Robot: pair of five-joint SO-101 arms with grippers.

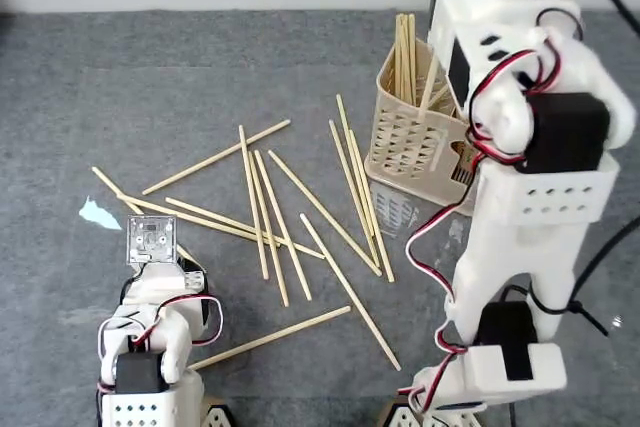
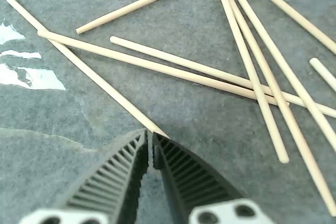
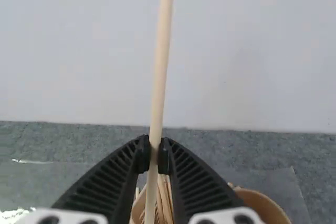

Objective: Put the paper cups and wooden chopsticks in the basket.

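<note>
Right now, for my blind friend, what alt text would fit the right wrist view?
The right arm's tool is shut on a wooden chopstick, holding it upright above the basket, where other chopsticks already stand. Behind are grey table covering and a pale wall.

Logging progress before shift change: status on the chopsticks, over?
Left gripper jaws shut at a loose chopstick's end. Right gripper jaws shut on upright chopstick over basket. Many chopsticks scattered on mat.
</note>
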